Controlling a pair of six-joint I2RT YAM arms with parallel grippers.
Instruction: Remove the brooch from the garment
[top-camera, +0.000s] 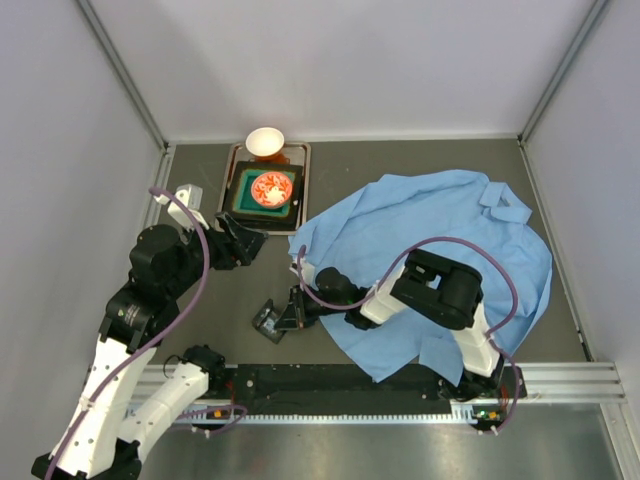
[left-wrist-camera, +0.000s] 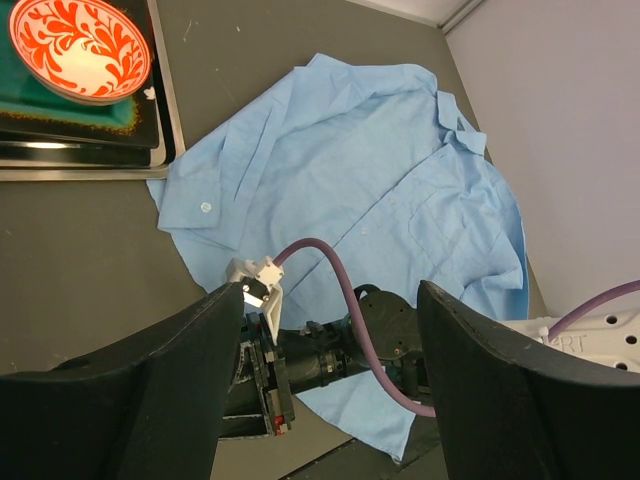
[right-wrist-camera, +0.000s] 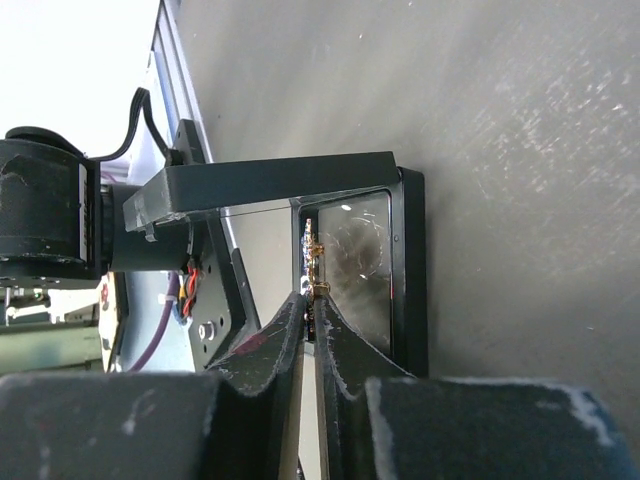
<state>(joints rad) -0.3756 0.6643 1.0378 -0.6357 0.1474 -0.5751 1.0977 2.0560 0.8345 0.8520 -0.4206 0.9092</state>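
The brooch (right-wrist-camera: 315, 268) is found off the garment (top-camera: 450, 220), apparently pinched at the tips of the almost closed jaws of the right gripper (right-wrist-camera: 312, 312). That gripper is held low over the small dark box (right-wrist-camera: 408, 280) on the desk (top-camera: 400, 165), just beside the garment's edge, presumably so that the brooch can be laid inside. The left gripper (top-camera: 243, 243) is held well apart, jaws spread wide and empty, judged to be parked clear of the work.

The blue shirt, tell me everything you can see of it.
A large light blue shirt of thin, wrinkled fabric, spread flat on the dark table, right of centre. Its collar points to the far right; a chest pocket and a cuff with a white button show. The right arm reaches across its near part.
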